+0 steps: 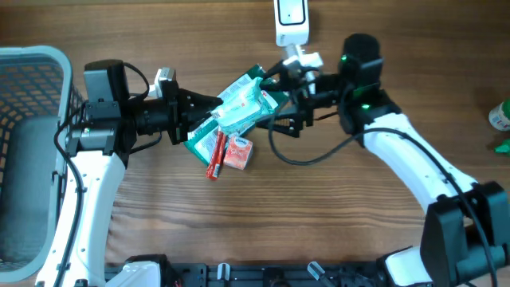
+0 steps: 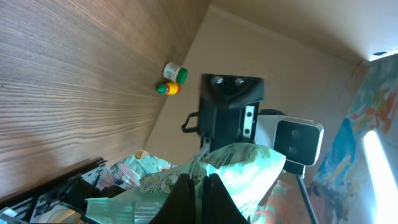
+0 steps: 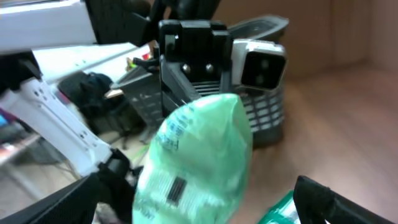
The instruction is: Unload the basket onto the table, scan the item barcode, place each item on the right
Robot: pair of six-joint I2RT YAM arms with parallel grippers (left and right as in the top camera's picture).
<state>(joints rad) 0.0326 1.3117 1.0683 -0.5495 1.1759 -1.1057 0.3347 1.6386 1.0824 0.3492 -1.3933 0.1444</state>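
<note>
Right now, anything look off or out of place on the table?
Nothing spilled or broken. The green packet pinched in the left gripper is crumpled and tilted, its barcode towards the right wrist camera. A red stick and an orange packet lie loose and askew on the table.

Desk (image 1: 335, 223) is finished in matt wood grain; pouch (image 1: 241, 106) is seen as glossy, crinkled plastic film; basket (image 1: 36, 54) as moulded plastic.

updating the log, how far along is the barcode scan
Done: the left hand is shut on the green packet, held off the table. In hand: its barcode faces the right wrist camera, right hand open. Left: showing it to the white device at the far edge, likely the scanner.
</note>
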